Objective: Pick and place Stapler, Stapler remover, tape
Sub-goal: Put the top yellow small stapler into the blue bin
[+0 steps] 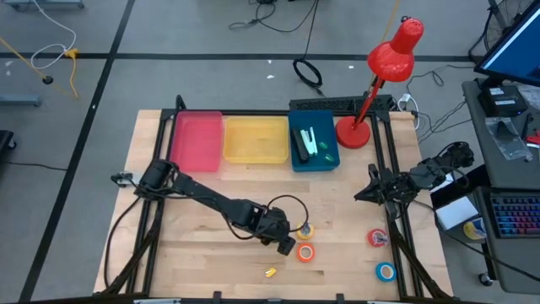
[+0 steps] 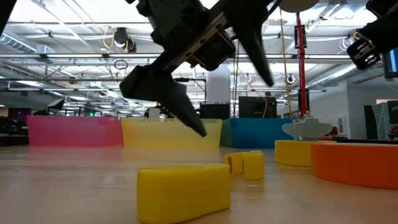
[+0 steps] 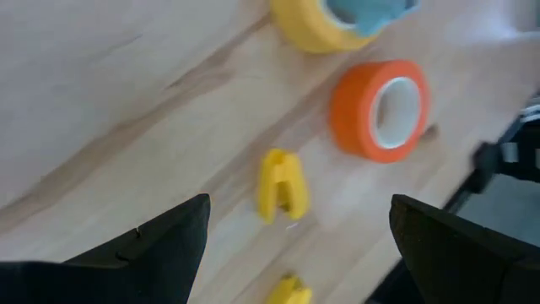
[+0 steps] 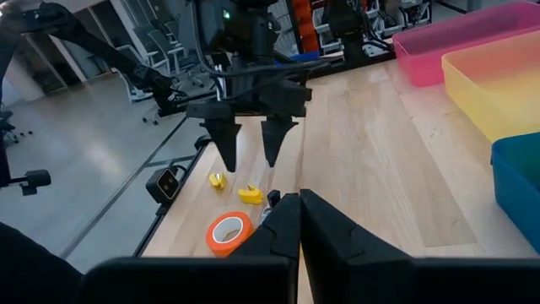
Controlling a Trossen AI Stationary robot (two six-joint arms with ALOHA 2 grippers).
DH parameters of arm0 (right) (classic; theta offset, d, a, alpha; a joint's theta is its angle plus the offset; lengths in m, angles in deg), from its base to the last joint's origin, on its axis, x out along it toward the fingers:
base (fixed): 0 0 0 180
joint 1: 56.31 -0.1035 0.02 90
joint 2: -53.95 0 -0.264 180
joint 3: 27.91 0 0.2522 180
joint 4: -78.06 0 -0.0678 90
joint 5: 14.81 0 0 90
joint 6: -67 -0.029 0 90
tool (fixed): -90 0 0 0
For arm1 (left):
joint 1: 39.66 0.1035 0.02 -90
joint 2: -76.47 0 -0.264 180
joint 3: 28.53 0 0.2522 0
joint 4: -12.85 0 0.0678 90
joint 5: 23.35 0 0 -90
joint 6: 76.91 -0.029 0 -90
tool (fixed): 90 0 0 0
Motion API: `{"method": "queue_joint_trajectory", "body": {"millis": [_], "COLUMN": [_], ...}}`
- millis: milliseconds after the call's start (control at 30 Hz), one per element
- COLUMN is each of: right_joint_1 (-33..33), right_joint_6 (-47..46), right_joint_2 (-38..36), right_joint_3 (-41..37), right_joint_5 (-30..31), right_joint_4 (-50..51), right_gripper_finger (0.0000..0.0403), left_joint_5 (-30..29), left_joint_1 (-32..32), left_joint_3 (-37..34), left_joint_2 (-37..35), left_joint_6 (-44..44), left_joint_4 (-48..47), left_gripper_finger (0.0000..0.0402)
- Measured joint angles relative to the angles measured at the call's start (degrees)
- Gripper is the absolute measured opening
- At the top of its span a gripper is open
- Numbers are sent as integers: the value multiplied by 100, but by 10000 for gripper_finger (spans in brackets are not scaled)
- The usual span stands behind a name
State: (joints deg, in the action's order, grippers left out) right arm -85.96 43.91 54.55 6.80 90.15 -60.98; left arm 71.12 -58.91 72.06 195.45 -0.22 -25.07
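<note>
Orange ring-shaped tape roll point(image 1: 305, 252) lies near the wooden counter's point(image 1: 211, 253) front edge, just beside the left tool point(image 1: 287, 244), hovering wide open and empty, which I judge must next descend astride the small yellow staple remover, while the right tool point(image 1: 364, 191) waits closed.

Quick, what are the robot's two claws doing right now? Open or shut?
Left gripper: open, holding nothing, above the small yellow plastic staple remover.
Right gripper: shut, holding nothing, waiting at the table's right side.
</note>
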Motion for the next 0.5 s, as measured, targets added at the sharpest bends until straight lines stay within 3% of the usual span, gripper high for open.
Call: {"method": "queue_joint_trajectory", "body": {"millis": [500], "right_joint_1": [0], "right_joint_6": [2], "right_joint_2": [1], "right_joint_3": [2], "right_joint_5": [-4], "right_joint_4": [11], "right_gripper_finger": [1], "left_joint_5": [113], "left_joint_1": [-154], "left_joint_3": [8], "left_joint_2": [443], "left_joint_6": [510], "left_joint_4": [253], "left_gripper_finger": [363]}}
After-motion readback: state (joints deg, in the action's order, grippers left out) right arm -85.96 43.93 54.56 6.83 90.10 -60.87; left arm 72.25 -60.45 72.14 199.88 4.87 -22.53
